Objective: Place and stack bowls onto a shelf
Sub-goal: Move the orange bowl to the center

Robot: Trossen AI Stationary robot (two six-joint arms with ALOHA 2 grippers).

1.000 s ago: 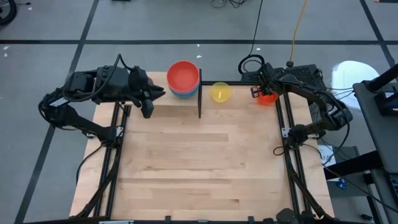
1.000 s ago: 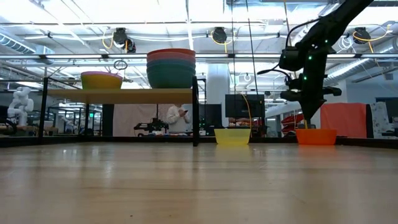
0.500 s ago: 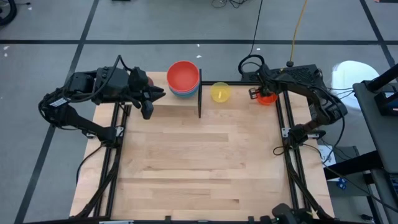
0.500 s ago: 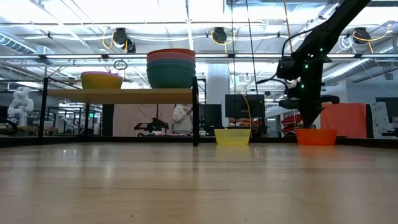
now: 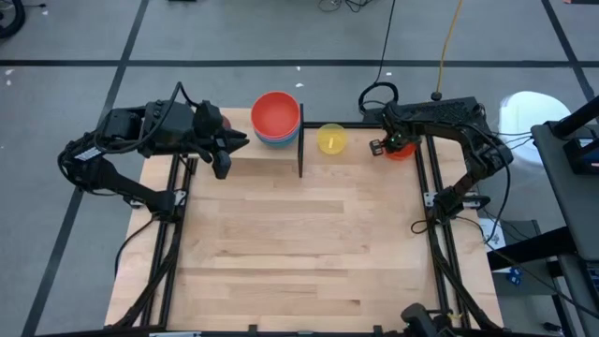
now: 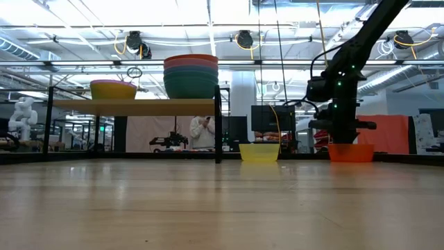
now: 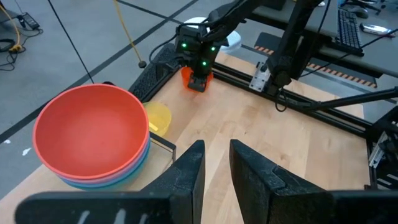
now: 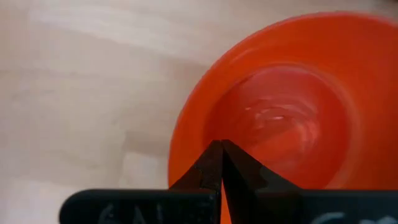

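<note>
The shelf [image 6: 132,106] stands at the table's far left. It bears a stack of large bowls with a red one on top [image 5: 276,114] and a smaller bowl [image 6: 113,89] beside it. A yellow bowl [image 5: 331,139] rests on the table right of the shelf's black end bar [image 5: 300,150]. An orange bowl [image 8: 280,118] sits upright at the far right corner. My right gripper [image 8: 221,146] is shut and points steeply down, just inside that bowl's left rim. My left gripper [image 7: 216,146] hovers open at the shelf's left end, above the plank, with nothing between its fingers. My right gripper comes at the orange bowl from above. Its shut fingertips [image 8: 214,155] stand over the inner wall [image 8: 199,124] just inside the rim. The bowl stays flat on the table [image 6: 350,153]. I cannot tell whether the tips touch it.
The table's black frame rails [image 5: 432,187] run close by the orange bowl on the right. A wide stretch of bare wood [image 5: 299,243] lies in the middle and near part of the table. A person [image 6: 203,132] stands in the room far behind the shelf.
My right gripper has sunk toward the orange bowl and tipped more steeply downward, so that its tips now stand at the bowl's rim. The bowls and my left arm have kept still.
</note>
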